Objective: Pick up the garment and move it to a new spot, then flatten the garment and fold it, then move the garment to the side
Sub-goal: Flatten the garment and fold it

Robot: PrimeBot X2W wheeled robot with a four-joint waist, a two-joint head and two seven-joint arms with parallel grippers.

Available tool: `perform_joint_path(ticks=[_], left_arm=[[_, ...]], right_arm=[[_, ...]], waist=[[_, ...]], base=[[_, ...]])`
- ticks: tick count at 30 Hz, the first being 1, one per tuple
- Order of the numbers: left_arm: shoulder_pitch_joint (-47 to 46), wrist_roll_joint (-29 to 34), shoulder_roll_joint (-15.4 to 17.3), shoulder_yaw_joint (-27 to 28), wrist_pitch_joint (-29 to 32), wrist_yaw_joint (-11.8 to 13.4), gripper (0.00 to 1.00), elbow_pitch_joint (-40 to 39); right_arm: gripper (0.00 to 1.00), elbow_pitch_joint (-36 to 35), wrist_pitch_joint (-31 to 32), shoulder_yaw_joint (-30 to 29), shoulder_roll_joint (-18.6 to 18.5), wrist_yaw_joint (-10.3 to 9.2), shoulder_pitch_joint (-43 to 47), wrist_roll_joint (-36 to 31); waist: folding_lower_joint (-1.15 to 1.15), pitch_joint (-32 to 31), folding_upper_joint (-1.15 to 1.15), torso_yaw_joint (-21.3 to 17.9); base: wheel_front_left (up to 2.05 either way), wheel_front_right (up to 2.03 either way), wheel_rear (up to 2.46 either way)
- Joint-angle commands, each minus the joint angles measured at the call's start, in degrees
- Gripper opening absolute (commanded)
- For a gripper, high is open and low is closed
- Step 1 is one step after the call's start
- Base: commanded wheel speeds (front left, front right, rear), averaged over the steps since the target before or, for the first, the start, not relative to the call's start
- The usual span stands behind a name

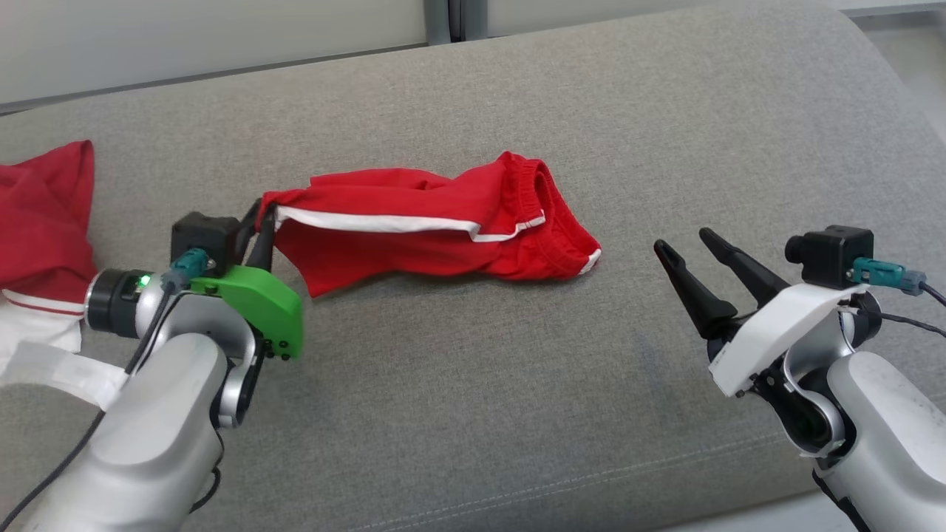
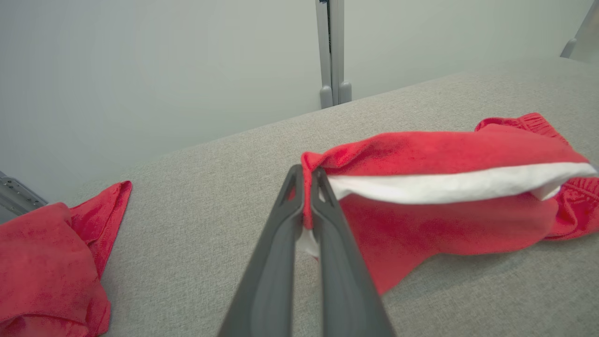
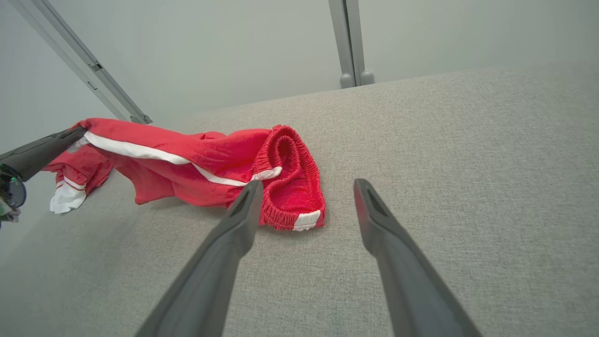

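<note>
Left gripper (image 1: pixel 264 213) pinches one end of the red shorts (image 1: pixel 414 222) on the grey cushion (image 1: pixel 517 369); right gripper (image 1: pixel 680 240) stands spread wide.

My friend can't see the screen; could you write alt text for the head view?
The left gripper is shut on one end of red shorts with white trim, holding that end up off a grey cushion. The right gripper stands open to the right, apart from the shorts. Another red garment lies at the left edge.
</note>
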Motion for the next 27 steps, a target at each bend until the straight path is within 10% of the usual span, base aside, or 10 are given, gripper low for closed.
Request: perform_joint_path(ticks=[1, 22, 23, 24, 27], left_arm=[[-1.13, -0.39, 0.72, 0.45, 0.25, -0.30, 0.00, 1.06], [-6.07, -3.95, 1.30, 3.06, -0.78, -3.36, 0.00, 19.86], [-6.41, -3.89, 1.27, 3.03, -1.13, -3.41, 0.22, 20.45], [-6.41, -3.89, 1.27, 3.03, -1.13, -3.41, 0.22, 20.45], [-7.38, -3.46, 0.94, 2.71, -1.76, -3.75, 1.00, 22.03]], right_arm=[[1.00, -0.02, -0.24, 0.34, 0.21, -0.02, -0.95, -0.24], [1.00, 2.35, -3.10, 6.15, 1.31, -0.02, -7.66, 1.07], [1.00, 2.48, -3.16, 6.35, 1.33, -0.02, -7.87, 1.15], [1.00, 2.48, -3.16, 6.35, 1.33, -0.02, -7.87, 1.15], [1.00, 3.06, -3.61, 6.91, 1.23, -0.02, -8.58, 1.31]], waist=[[0.00, 1.49, 0.00, -1.64], [0.00, 8.66, 0.00, -6.36], [0.00, 8.82, 0.00, -6.34], [0.00, 8.82, 0.00, -6.34], [0.00, 9.10, 0.00, -6.04]], base=[[0.00, 0.00, 0.00], [0.00, 0.00, 0.00], [0.00, 0.00, 0.00], [0.00, 0.00, 0.00], [0.00, 0.00, 0.00]])
